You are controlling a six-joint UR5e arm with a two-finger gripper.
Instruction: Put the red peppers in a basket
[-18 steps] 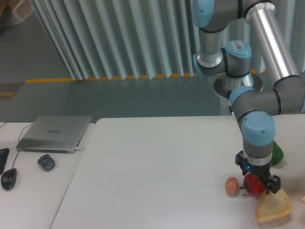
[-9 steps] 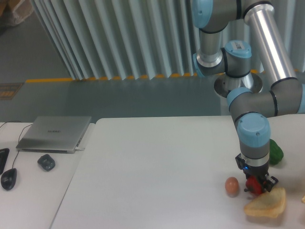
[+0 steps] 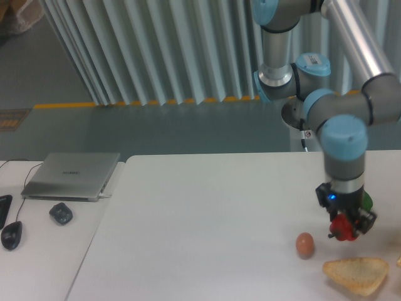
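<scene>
Your black two-finger gripper [image 3: 346,227] is clamped on the small glossy red bell pepper [image 3: 342,228], lifted above the white table [image 3: 200,213], beside the brown egg [image 3: 305,244]. Expect it light, stiff and slick; grip across its lumpy body, not the stem

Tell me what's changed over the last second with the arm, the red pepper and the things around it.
The gripper has risen off the table with the red pepper held in its jaws, shifting slightly right. The bread slice, tilted up against the gripper before, now lies flat. The brown egg, laptop and mouse stayed put.
</scene>
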